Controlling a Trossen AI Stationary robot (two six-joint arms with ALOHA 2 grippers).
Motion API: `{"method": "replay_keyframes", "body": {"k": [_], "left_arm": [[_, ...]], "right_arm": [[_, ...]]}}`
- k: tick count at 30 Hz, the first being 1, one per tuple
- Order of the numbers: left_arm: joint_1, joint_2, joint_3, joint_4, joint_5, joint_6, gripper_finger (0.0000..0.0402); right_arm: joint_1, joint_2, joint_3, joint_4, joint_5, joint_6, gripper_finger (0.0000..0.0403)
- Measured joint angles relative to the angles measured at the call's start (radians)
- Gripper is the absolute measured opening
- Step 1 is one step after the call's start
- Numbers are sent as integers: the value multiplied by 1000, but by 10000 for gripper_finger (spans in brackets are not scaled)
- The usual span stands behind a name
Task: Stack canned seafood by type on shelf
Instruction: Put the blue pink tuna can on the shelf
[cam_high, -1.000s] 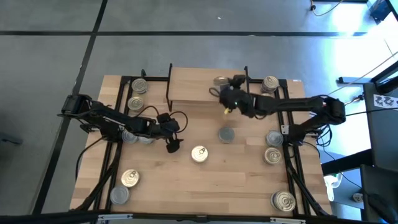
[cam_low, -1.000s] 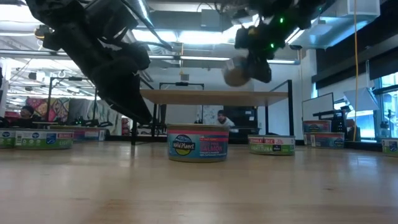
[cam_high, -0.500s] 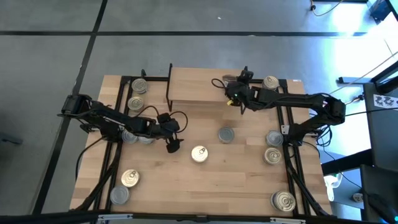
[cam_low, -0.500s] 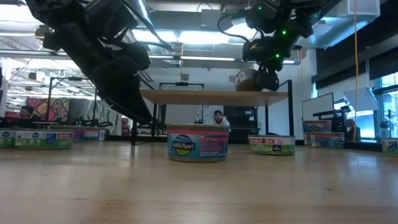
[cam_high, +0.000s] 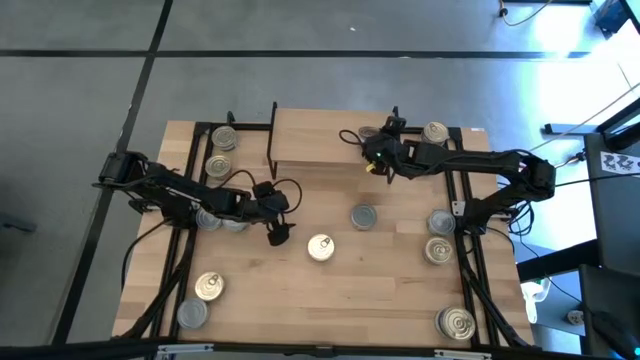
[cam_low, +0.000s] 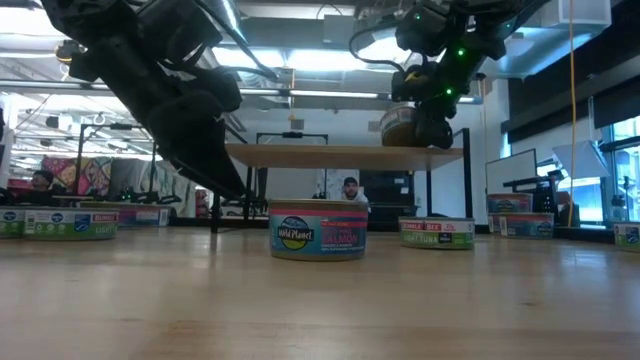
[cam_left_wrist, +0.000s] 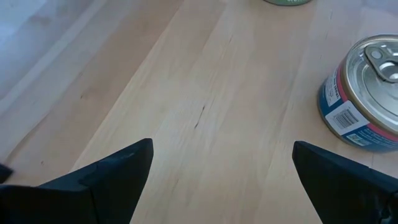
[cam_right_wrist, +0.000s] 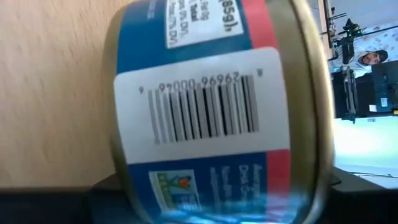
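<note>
Fingers of right gripper (cam_low: 425, 122) clasp a blue-label can (cam_right_wrist: 217, 118) resting on shelf (cam_high: 310, 140) at its right end; left gripper (cam_left_wrist: 217, 180) gapes wide, idle.

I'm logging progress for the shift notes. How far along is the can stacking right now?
Barely started. Done: nothing is stacked on the shelf yet. In hand: the right gripper is at the shelf's right end with the first can, which looks set down on the shelf top. Left: the other cans remain around the table, such as the one at centre. The left gripper waits open.
</note>
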Motion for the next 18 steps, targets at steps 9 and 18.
{"method": "replay_keyframes", "body": {"k": [9,18], "left_arm": [[0,0,0,1,0,0,382],[0,0,0,1,0,0,382]], "right_arm": [[1,0,-1,2,30,0,312],[0,-23,77,-199,-33,45,350]]}}
